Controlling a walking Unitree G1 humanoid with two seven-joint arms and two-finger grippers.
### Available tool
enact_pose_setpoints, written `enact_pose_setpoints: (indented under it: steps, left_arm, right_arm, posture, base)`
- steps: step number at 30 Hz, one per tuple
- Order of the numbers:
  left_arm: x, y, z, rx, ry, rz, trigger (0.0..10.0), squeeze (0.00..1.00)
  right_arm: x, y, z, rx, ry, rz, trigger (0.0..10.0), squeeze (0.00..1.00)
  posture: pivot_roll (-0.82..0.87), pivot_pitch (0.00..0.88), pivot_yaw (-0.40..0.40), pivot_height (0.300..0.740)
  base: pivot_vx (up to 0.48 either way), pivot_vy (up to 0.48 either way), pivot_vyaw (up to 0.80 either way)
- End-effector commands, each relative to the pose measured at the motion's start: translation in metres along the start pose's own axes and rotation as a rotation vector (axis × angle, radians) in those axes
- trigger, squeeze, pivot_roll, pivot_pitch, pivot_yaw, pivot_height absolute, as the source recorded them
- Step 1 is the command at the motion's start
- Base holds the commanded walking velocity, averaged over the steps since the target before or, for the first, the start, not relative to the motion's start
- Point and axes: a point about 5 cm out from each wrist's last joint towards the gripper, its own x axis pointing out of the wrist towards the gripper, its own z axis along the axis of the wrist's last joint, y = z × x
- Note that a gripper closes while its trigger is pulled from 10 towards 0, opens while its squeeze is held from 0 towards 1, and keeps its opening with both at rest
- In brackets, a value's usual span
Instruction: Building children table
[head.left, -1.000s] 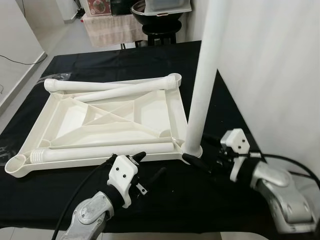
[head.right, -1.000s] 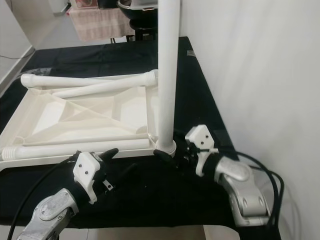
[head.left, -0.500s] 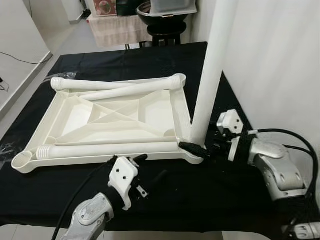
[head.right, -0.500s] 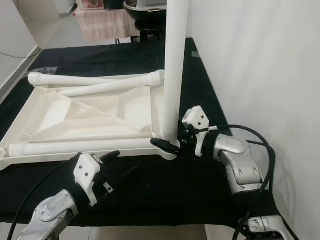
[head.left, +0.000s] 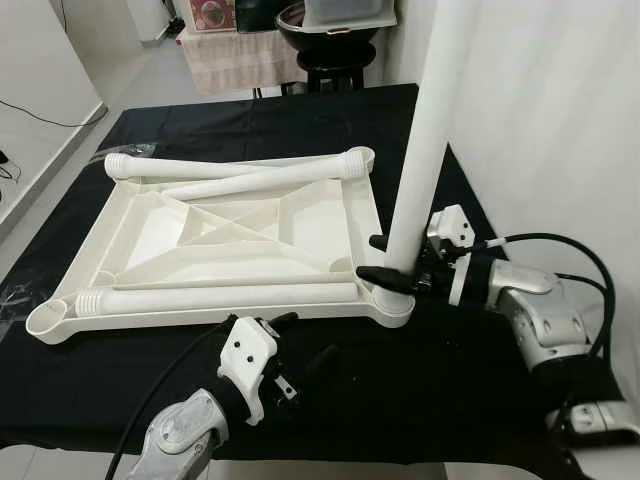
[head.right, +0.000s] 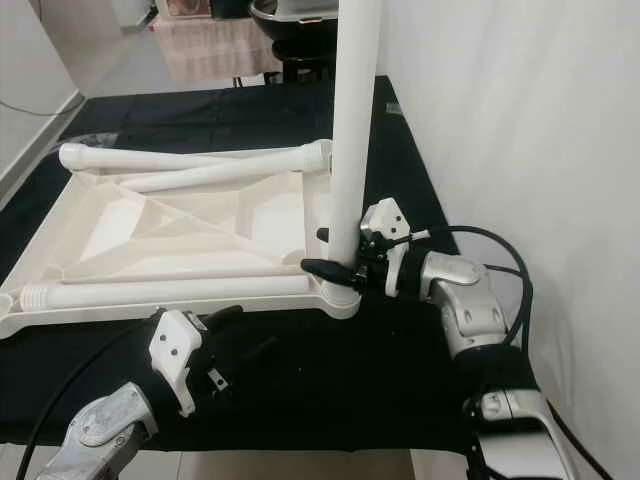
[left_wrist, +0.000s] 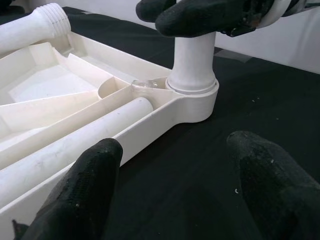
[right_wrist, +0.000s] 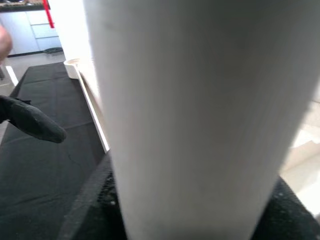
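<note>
A white plastic table top (head.left: 150, 225) lies upside down on the black-covered table (head.left: 460, 390). One white leg (head.left: 425, 130) stands upright in its near right corner socket (left_wrist: 192, 102). My right gripper (head.left: 372, 258) is shut on this leg just above the socket, one black finger on each side. Three loose legs lie on the table top: two along the far side (head.left: 235, 165) and one along the near side (head.left: 215, 297). My left gripper (head.left: 303, 340) hovers open over the black cloth, just in front of the near rim, with nothing between its fingers (left_wrist: 95, 175).
A white wall (head.left: 550, 120) runs close along the table's right side. Behind the table stand a dark stool with a bowl (head.left: 330, 40) and a cloth-draped stand (head.left: 235, 60). Grey floor (head.left: 60, 120) lies to the left. A black cable (head.left: 585, 260) loops off my right arm.
My right gripper has moved from beside the socket onto the base of the upright leg and closed around it. The left gripper has stayed about where it was. The camera has shifted slightly.
</note>
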Motion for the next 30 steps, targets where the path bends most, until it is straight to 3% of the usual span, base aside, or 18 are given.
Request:
enact_pose_setpoints:
  steps: [1, 7, 10, 11, 12, 14, 16, 17, 18, 19, 23, 29, 30]
  left_arm:
    - [-0.003, -0.002, -0.005, -0.018, 0.03, -0.008, 10.0, 0.0]
    - [-0.005, -0.001, -0.004, -0.023, 0.03, -0.008, 10.0, 0.0]
    - [-0.005, 0.0, -0.003, -0.022, 0.031, -0.004, 10.0, 0.0]
    - [-0.005, 0.0, -0.003, -0.022, 0.031, -0.004, 10.0, 0.0]
    - [-0.006, 0.0, -0.003, -0.022, 0.031, -0.003, 10.0, 0.0]
    - [-0.007, 0.002, -0.004, -0.021, 0.033, 0.0, 10.0, 0.0]
    - [-0.007, 0.002, -0.004, -0.021, 0.033, 0.0, 10.0, 0.0]
    - [-0.007, 0.004, -0.003, -0.022, 0.029, 0.014, 10.0, 0.0]
    - [-0.007, 0.004, -0.003, -0.022, 0.029, 0.014, 10.0, 0.0]
    - [-0.007, 0.005, -0.003, -0.008, 0.03, 0.021, 10.0, 0.0]
    - [-0.004, 0.007, 0.0, -0.006, 0.03, 0.027, 10.0, 0.0]
    - [-0.003, 0.008, 0.002, -0.009, 0.017, 0.06, 10.0, 0.0]
    - [-0.003, 0.009, 0.003, -0.006, 0.014, 0.069, 10.0, 0.0]
  right_arm:
    - [0.0, -0.001, 0.0, -0.003, -0.009, 0.008, 0.0, 0.0]
    - [-0.01, 0.001, 0.002, -0.024, -0.018, -0.047, 0.0, 0.0]
    - [-0.022, 0.007, -0.001, -0.025, 0.024, -0.24, 0.0, 0.0]
    - [-0.022, 0.007, -0.001, -0.025, 0.024, -0.24, 0.0, 0.0]
    - [-0.024, 0.008, -0.002, -0.007, 0.034, -0.306, 0.0, 0.0]
    - [-0.02, 0.013, -0.014, 0.069, 0.081, -0.629, 0.0, 0.0]
    - [-0.02, 0.013, -0.014, 0.069, 0.081, -0.629, 0.0, 0.0]
    - [0.002, 0.052, -0.04, 0.144, 0.128, -0.67, 0.0, 0.0]
    - [0.002, 0.052, -0.04, 0.144, 0.128, -0.67, 0.0, 0.0]
    - [0.009, 0.063, -0.047, 0.163, 0.148, -0.754, 0.0, 0.0]
    - [0.02, 0.073, -0.058, 0.128, 0.206, -0.734, 0.0, 0.0]
    - [0.022, 0.066, -0.055, 0.112, 0.214, -0.734, 0.0, 0.0]
    - [0.022, 0.064, -0.053, 0.117, 0.211, -0.744, 10.0, 0.0]
  posture:
    - [-0.06, 0.152, 0.056, 0.74]
    - [-0.07, 0.17, 0.068, 0.74]
    - [-0.08, 0.174, 0.056, 0.74]
    - [-0.08, 0.174, 0.056, 0.74]
    - [-0.08, 0.174, 0.056, 0.74]
    - [-0.09, 0.176, 0.046, 0.74]
    - [-0.09, 0.176, 0.046, 0.74]
    - [-0.08, 0.191, 0.072, 0.74]
    - [-0.08, 0.191, 0.072, 0.74]
    - [-0.08, 0.17, 0.08, 0.74]
    - [-0.07, 0.177, 0.059, 0.74]
    - [-0.08, 0.177, 0.059, 0.74]
    - [-0.07, 0.177, 0.056, 0.74]
  base:
    - [0.0, 0.0, 0.0]
    - [0.0, 0.0, 0.0]
    - [0.0, 0.0, 0.0]
    - [0.0, 0.0, 0.0]
    - [0.0, 0.0, 0.0]
    - [0.0, 0.0, 0.0]
    - [0.0, 0.0, 0.0]
    - [0.0, 0.0, 0.0]
    - [0.0, 0.0, 0.0]
    - [0.0, 0.0, 0.0]
    - [0.0, 0.0, 0.0]
    - [0.0, 0.0, 0.0]
    - [0.0, 0.0, 0.0]
